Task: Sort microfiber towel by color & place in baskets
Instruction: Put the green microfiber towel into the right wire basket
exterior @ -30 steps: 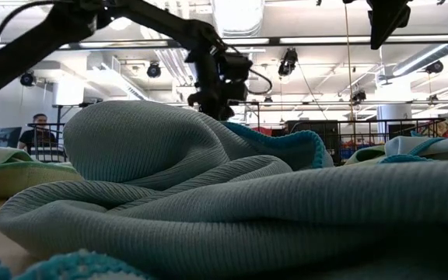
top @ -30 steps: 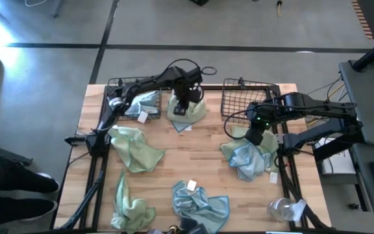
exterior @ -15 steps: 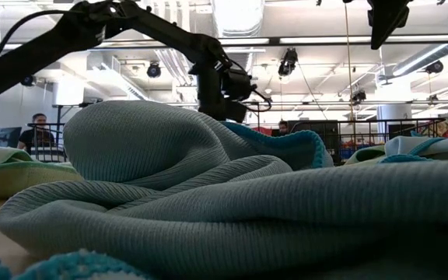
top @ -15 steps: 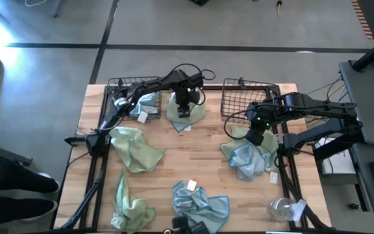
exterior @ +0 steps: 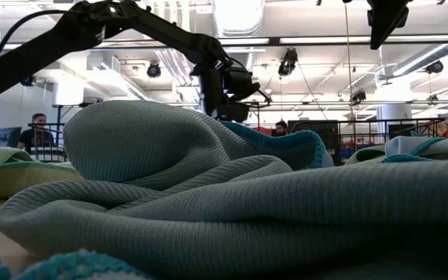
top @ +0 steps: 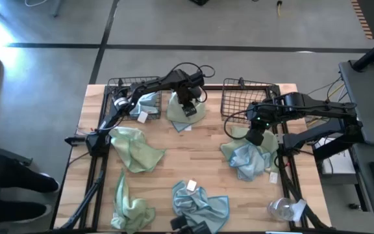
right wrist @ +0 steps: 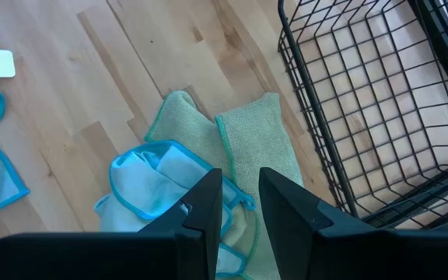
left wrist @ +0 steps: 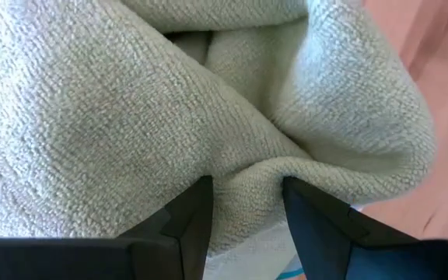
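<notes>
Pale green microfiber towel (left wrist: 208,117): soft, light, limp, likely to drape; left claw (left wrist: 247,210) is parted around a raised fold, the best hold; right claw (right wrist: 241,204) narrowly parted, empty.

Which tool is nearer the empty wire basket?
Right. The right tool hangs beside the empty basket, over a towel pile; the left tool is parted at a green towel farther off.

A clear plastic wrapper (top: 286,208) lies on the wooden table (top: 203,146).

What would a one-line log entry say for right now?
left gripper: part open around fold of pale green towel | right gripper: open, above blue towel | right basket: empty
</notes>
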Available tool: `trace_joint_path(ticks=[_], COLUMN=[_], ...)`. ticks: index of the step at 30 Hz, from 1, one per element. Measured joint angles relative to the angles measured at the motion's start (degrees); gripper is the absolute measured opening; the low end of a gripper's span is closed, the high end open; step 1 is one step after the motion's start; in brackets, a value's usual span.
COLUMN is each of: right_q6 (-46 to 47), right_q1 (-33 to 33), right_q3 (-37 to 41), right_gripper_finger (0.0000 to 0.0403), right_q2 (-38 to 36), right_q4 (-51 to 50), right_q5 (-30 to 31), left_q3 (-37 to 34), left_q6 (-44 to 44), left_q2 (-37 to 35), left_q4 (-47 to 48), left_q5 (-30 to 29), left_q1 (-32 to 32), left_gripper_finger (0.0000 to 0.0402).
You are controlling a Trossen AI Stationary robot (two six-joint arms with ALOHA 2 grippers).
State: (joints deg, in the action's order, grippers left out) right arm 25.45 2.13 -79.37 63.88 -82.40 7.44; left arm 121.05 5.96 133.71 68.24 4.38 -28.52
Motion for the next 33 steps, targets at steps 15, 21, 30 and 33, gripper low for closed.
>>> trace_joint_path(ticks=[15, 21, 30, 33], right_q6=[0.0, 0.0, -0.2, -0.2], right_q1=[0.0, 0.0, 0.0, 0.0], right_q3=[0.0, 0.0, 0.0, 0.0], right_gripper_finger=[0.0082, 0.0082, 0.0082, 0.0082], right_q2=[0.0, 0.0, 0.0, 0.0], right_q4=[0.0, 0.0, 0.0, 0.0], right_q5=[0.0, 0.0, 0.0, 0.0], left_q3=[-0.5, -0.4, 5.4, 10.6], left_q6=[0.5, 0.8, 0.8, 0.8], left_q2=[0.0, 0.0, 0.0, 0.0], left_q4=[-4.3, -4.7, -0.7, 1.5], left_q5=[0.0, 0.0, 0.1, 0.1], left_q1=[0.2, 0.2, 0.3, 0.4], left_gripper_finger=[0.0011, 0.0003, 0.0, 0.0])
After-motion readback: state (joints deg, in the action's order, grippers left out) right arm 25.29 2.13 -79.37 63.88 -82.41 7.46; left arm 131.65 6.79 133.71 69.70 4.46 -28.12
